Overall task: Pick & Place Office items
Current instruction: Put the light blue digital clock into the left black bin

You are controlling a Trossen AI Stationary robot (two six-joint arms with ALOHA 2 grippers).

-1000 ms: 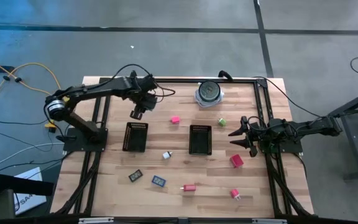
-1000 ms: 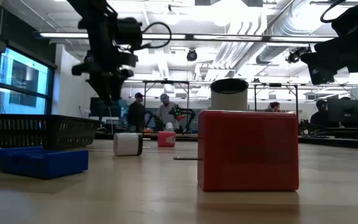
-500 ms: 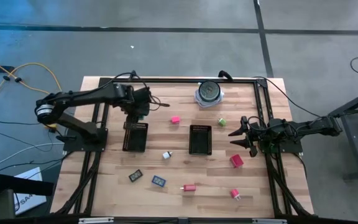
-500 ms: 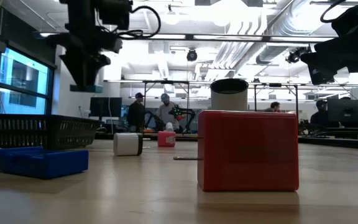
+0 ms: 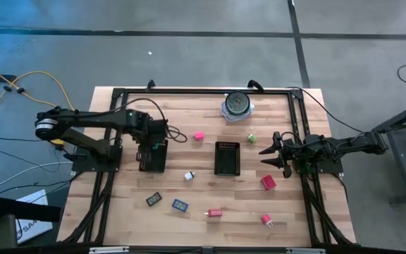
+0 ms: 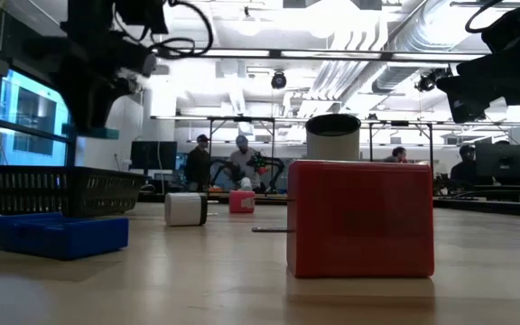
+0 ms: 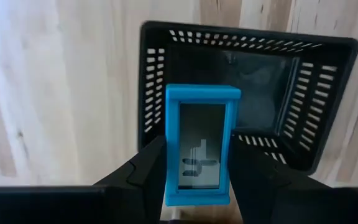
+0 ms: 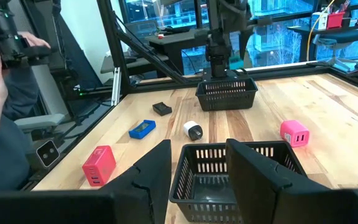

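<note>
My left gripper [image 7: 201, 163] is shut on a small blue rectangular item with a grey screen [image 7: 202, 130]. It hangs over the left black mesh tray [image 5: 154, 161], near its far end. In the low view the left gripper [image 6: 87, 116] is high above that tray [image 6: 61, 188]. My right gripper [image 5: 269, 152] waits open at the table's right side, facing the middle tray [image 8: 229, 163]. Loose items lie on the wood: a pink block [image 5: 199, 135], a green piece [image 5: 251, 139], a white piece [image 5: 189, 176], a dark rectangle [image 5: 154, 200], a blue rectangle [image 5: 180, 205] and red blocks [image 5: 268, 183]. My left gripper pinches the blue item between its two fingers [image 7: 149, 167], which sit on its two long side edges [image 7: 170, 171] at the end nearer the wrist. They come from above, pointing down, and lie along the item. The item is lifted clear over the tray, with its far end past the fingertips.
A round grey-and-black disc [image 5: 237, 104] sits at the far edge. A red piece [image 5: 215, 212] and a pink piece [image 5: 266, 220] lie toward the near edge. A black frame runs around the table. People show in the room beyond, and one shows at the right wrist view's edge [image 8: 2, 106].
My left gripper, still shut on the blue item, has moved toward the table's near-left, from the bare wood beyond the left tray to a spot over the tray's far end. The arm has drawn back toward the left. The right arm has kept still.
</note>
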